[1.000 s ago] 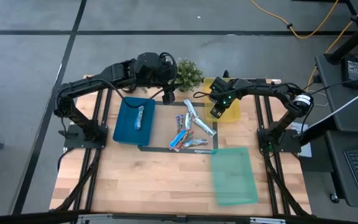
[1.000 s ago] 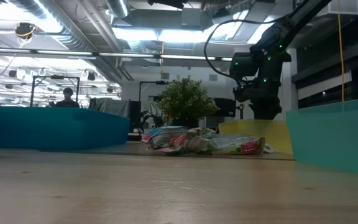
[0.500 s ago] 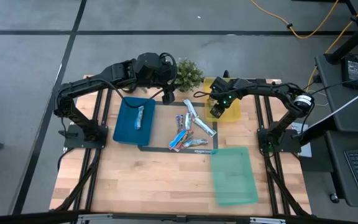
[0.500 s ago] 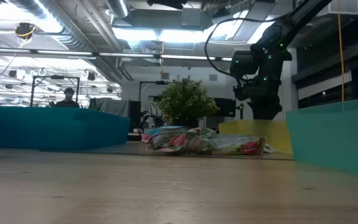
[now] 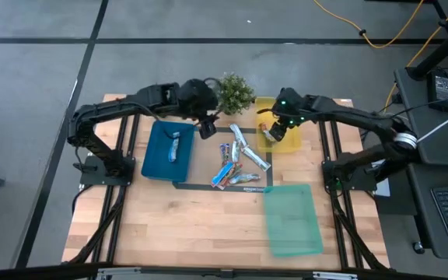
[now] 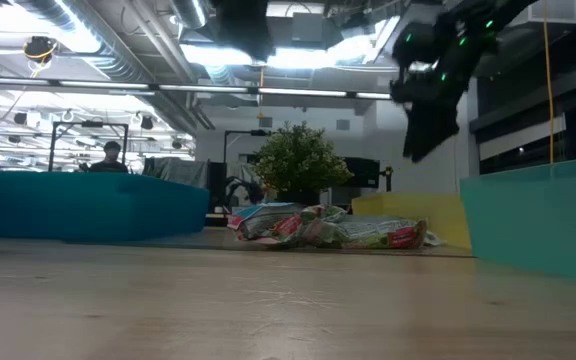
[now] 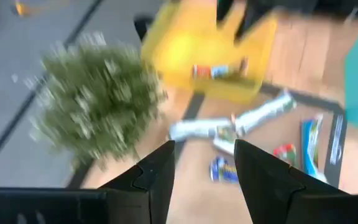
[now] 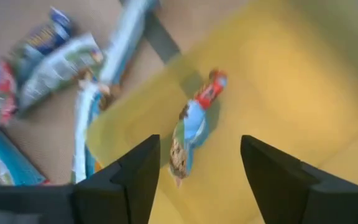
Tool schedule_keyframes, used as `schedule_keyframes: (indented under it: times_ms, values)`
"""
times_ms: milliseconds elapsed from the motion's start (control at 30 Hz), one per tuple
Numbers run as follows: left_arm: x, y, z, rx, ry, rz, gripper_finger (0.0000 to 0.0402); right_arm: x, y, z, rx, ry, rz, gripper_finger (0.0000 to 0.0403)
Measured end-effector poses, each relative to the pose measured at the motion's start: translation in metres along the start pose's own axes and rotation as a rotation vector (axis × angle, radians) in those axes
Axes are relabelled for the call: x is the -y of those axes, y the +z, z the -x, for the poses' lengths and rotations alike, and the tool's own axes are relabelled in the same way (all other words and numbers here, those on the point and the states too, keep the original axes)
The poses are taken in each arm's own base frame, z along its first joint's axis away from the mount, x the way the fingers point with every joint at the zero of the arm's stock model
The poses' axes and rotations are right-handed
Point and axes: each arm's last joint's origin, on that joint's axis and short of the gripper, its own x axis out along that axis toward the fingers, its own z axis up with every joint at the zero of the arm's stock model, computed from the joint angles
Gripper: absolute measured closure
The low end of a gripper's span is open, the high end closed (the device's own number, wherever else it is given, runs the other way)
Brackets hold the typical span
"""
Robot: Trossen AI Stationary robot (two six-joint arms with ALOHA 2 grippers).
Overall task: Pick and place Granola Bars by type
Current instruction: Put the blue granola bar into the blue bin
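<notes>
1. Blue tray point(image 5: 155, 159), left side of table: one bar point(image 5: 175, 145) lies flat inside it, lengthwise, untouched by either arm.
2. Left gripper point(image 5: 208, 128) hangs between the blue tray and the loose pile, just beside the potted plant point(image 5: 236, 92). Fingers point(image 7: 155, 180) spread, nothing between them.
3. Loose pile of Granola Bars point(image 5: 238, 162) at table centre, inside the taped outline: several bars overlapping and crossing, some silvery-white, some blue with red ends. Exact count unclear where they overlap.
4. Yellow tray point(image 5: 289, 138), right of the pile: one blue-and-red bar point(image 8: 193, 127) lies on its floor, clear of the fingers.
5. Right gripper point(image 5: 271, 129) sits above the yellow tray; fingers apart, empty.
6. Green tray point(image 5: 292, 219), near right: appears empty.
7. Handling judgement: bars look light, slim and foil-wrapped, so probably slippery and crinkly, with a firm core. Best hold is likely across the narrow width at mid-length, not the flimsy crimped ends. Overlapped bars may drag neighbours; take a top or outlying one first.
</notes>
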Motion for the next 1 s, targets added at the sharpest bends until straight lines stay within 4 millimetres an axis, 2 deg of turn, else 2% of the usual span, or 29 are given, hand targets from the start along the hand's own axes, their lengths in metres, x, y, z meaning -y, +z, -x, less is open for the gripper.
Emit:
schedule_keyframes:
  times_ms: [233, 400, 733, 1000]
  values:
    - [0.003, -0.044, -0.043, -0.158, 0.02, 0.113, 0.0245, -0.005, -0.001, 0.054, 0.265, 0.024, 0.049, 0.0198]
    - [0.006, -0.064, -0.064, -0.174, 0.003, 0.241, 0.0245, -0.005, -0.003, 0.084, 0.44, 0.008, 0.17, 0.0201]
    - [0.018, -0.079, -0.085, -0.168, -0.036, 0.425, 0.0245, -0.005, -0.01, 0.109, 0.563, -0.042, 0.359, 0.0201]
    - [0.043, -0.086, -0.117, -0.205, -0.076, 0.458, 0.0245, -0.007, -0.013, 0.127, 0.682, -0.003, 0.446, 0.0201]
